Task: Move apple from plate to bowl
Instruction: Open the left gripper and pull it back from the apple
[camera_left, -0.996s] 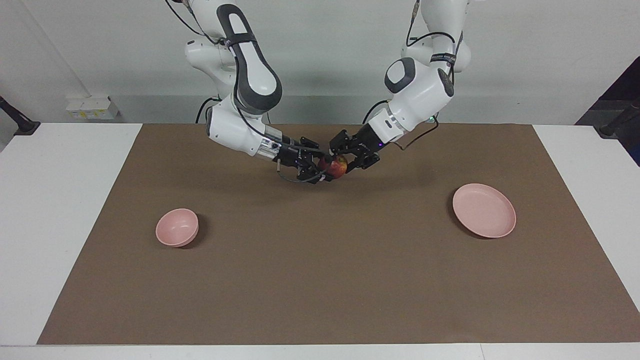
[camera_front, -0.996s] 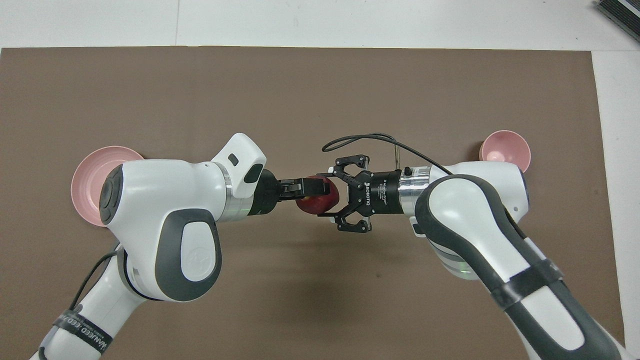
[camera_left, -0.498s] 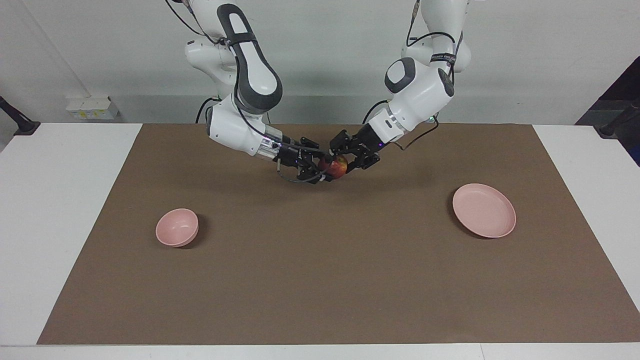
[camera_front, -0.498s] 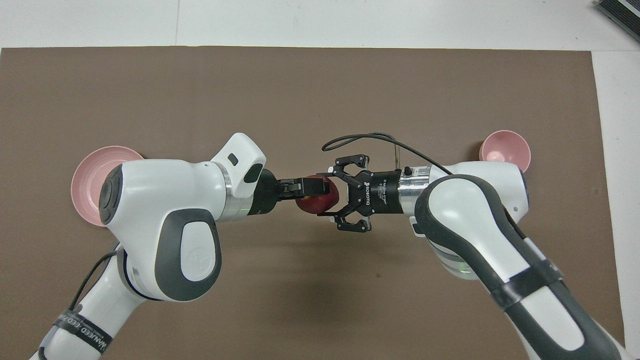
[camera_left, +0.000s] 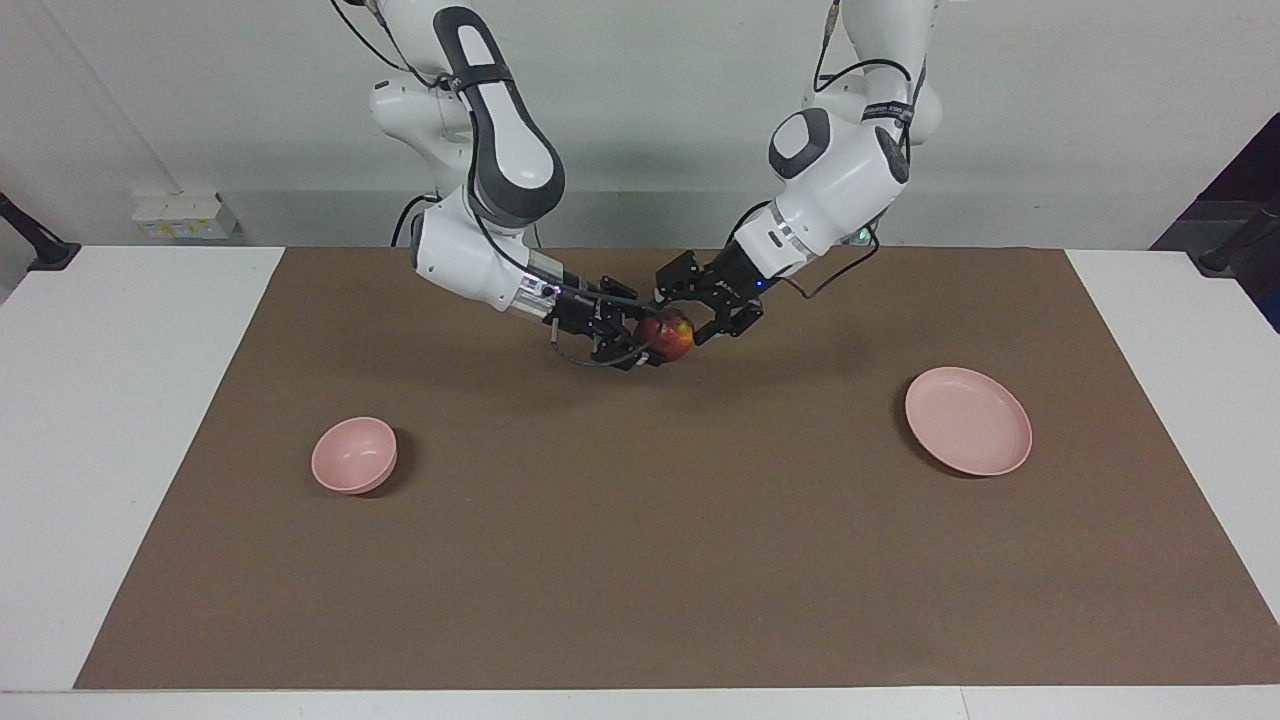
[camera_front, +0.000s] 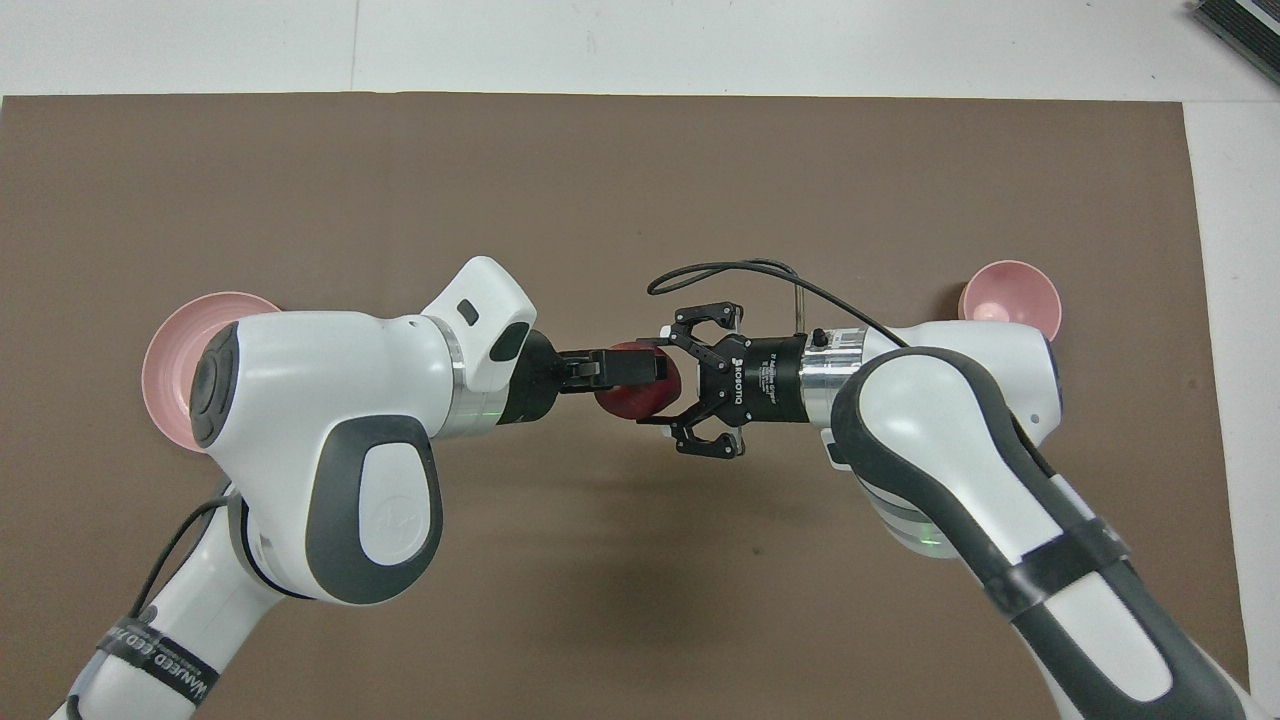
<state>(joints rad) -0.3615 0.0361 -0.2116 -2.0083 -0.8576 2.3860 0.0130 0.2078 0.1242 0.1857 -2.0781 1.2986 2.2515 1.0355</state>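
Note:
The dark-red apple (camera_left: 675, 337) (camera_front: 630, 400) hangs above the middle of the brown mat, between the two grippers. My right gripper (camera_left: 650, 342) (camera_front: 655, 383) is shut on it from the bowl's side, its links splayed. From the plate's side my left gripper (camera_left: 688, 315) (camera_front: 645, 372) stands open around the apple, with one finger over its top. The pale-pink plate (camera_left: 968, 420) (camera_front: 170, 350) lies bare toward the left arm's end, partly hidden under the left arm in the overhead view. Toward the right arm's end stands the small pink bowl (camera_left: 353, 455) (camera_front: 1010, 295), with nothing in it.
The brown mat (camera_left: 640, 560) covers most of the white table (camera_left: 120, 400). Both arms stretch low over its middle and meet there.
The left gripper has opened and lifted slightly off the apple. The right gripper keeps its hold, and both hands have hardly moved sideways.

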